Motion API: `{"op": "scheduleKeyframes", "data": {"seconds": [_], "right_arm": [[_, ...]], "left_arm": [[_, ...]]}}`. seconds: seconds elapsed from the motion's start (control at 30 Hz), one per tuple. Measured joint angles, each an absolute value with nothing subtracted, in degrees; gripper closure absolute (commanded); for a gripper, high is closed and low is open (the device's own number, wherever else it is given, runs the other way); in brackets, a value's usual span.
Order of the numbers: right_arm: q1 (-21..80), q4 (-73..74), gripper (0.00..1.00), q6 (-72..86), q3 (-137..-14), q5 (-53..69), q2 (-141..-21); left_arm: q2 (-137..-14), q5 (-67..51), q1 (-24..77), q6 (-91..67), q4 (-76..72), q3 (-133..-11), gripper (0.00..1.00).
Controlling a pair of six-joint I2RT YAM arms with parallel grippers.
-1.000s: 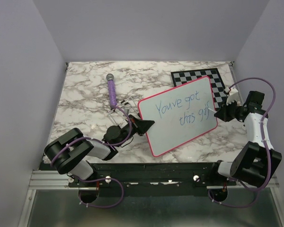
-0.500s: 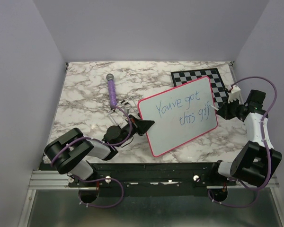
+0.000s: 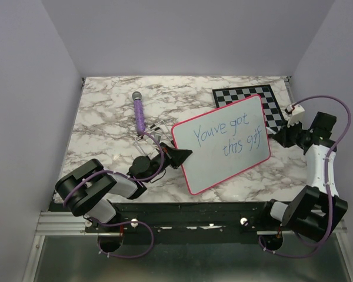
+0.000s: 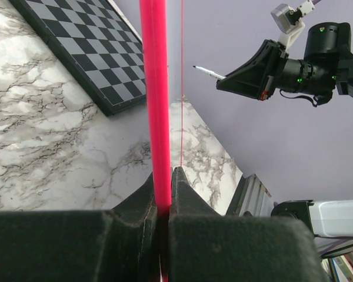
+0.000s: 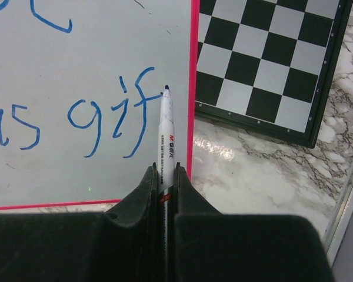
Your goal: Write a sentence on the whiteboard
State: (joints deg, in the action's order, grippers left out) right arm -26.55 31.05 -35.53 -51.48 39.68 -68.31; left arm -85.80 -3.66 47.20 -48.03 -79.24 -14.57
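The whiteboard, white with a pink-red rim, is propped up at an angle in the middle of the table. On it in blue is the sentence, "You've got this gif". My left gripper is shut on the board's left rim, which runs up between its jaws. My right gripper hangs off the board's right edge, shut on a white marker. The marker's blue tip points at the "gif" and is off the surface. The left wrist view shows that marker in the air.
A grey-and-black chessboard lies flat behind the whiteboard at the back right. A purple microphone lies at the back left, with a small wire thing near the left gripper. Grey walls close in the sides, and a metal rail runs along the right edge.
My right gripper has moved slightly up and to the right with the marker. The left gripper and the whiteboard have stayed still.
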Motion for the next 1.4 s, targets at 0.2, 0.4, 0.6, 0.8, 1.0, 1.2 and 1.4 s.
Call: {"op": "scheduleKeyframes", "data": {"seconds": [0.2, 0.4, 0.6, 0.8, 1.0, 1.2, 1.4], "right_arm": [[-27.51, 31.05, 0.99, -35.68, -51.48, 39.83, -69.08], [-27.51, 31.11, 0.99, -36.49, -51.48, 40.51, -71.42], [-27.51, 31.14, 0.99, -37.08, -51.48, 41.15, -73.21], [-27.51, 31.22, 0.99, -37.56, -51.48, 41.52, -73.52], [-27.51, 31.57, 0.99, -38.11, -51.48, 41.69, -73.95], [-27.51, 31.81, 0.99, -38.61, -51.46, 41.69, -74.85], [-27.62, 31.64, 0.99, -38.28, -51.46, 41.60, -75.13]], "left_arm": [[-85.80, -3.68, 47.20, -48.01, -79.24, -14.57, 1.00], [-85.80, -3.70, 47.20, -47.99, -79.22, -14.57, 1.00], [-85.78, -3.73, 47.20, -47.99, -79.24, -14.57, 1.00], [-85.80, -3.73, 47.20, -47.99, -79.22, -14.57, 1.00], [-85.80, -3.73, 47.20, -47.99, -79.22, -14.57, 1.00], [-85.80, -3.73, 47.20, -48.12, -79.20, -14.57, 1.00], [-85.82, -3.70, 47.20, -48.29, -79.20, -14.57, 1.00]]}}
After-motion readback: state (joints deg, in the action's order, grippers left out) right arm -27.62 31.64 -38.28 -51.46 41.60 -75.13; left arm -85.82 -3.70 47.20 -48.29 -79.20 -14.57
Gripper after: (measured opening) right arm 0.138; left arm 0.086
